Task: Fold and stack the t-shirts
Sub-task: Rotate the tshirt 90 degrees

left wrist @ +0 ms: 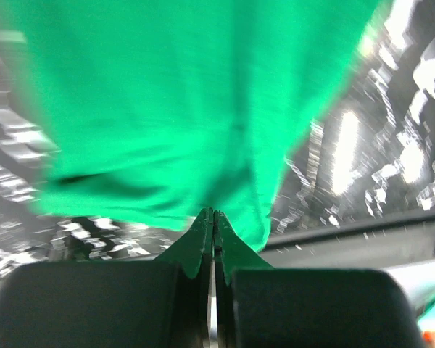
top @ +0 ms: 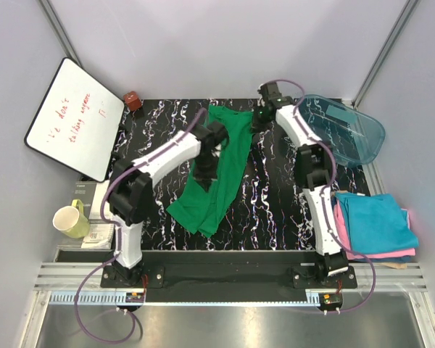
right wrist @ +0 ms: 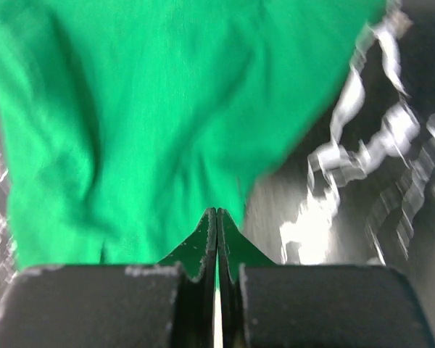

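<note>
While the green t-shirt [top: 228, 156] lies stretched out in the middle of the tabletop [top: 275, 210], both arms reach over it from above. Its long way runs from 1 o'clock, at the far end, down to 7 o'clock, at the near end. The left end effector [top: 204, 170] sits over the shirt's 9 o'clock edge, about halfway along. The right end effector [top: 259, 119] sits at the far corner, at 1 o'clock. The near end is mostly flat, with a few creases. Off at 4 o'clock is a neat pile: a teal-blue t-shirt [top: 373, 217] on top, a pink t-shirt [top: 344, 235] under it, and a bit of a tan t-shirt [top: 395, 265] at the bottom. I think the right arm is nearer that pile, so the green one would need to go that way once it is folded. From the left wrist, the two fingers are pressed tight together with soft green cloth lying below their tips. The cloth spreads away toward 12 o'clock, smooth with a few dents. From the right wrist, it looks the same: fingers squeezed shut above the cloth, which lies in soft wrinkles over the shiny black-and-white tabletop.
</note>
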You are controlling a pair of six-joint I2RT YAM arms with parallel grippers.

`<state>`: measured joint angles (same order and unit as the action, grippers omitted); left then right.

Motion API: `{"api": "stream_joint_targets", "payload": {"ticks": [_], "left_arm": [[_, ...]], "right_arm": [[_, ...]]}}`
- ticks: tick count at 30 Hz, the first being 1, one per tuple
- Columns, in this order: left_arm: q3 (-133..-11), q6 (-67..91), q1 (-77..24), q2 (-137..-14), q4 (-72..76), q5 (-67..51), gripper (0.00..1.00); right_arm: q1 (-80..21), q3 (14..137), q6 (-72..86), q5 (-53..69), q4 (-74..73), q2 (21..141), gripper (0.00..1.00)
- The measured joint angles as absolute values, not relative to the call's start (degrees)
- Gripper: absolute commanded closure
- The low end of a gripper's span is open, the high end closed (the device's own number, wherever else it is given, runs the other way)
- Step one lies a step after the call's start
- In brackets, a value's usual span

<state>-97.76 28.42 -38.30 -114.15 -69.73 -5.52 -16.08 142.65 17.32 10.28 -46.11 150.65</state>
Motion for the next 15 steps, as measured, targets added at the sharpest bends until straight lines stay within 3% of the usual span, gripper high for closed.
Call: {"api": "stream_joint_targets", "payload": {"ticks": [9,12,15], "left_arm": [[-97.19,25.54,-24.95,-111.50,-72.62,5.37,0.89],[-96.90,24.16,-24.43,-111.85,-72.71,6.74,0.63],[-95.92,22.98,-24.40,-112.27,-71.79,6.90,0.55]], "right_arm": [[-15.97,120.57,17.28,15.55,-46.30,126.72,1.00],[-17.96,115.09,17.30,17.78,-46.44,122.54,1.00],[-21.08,109.34,17.63,20.03,-46.57,121.19,1.00]]}}
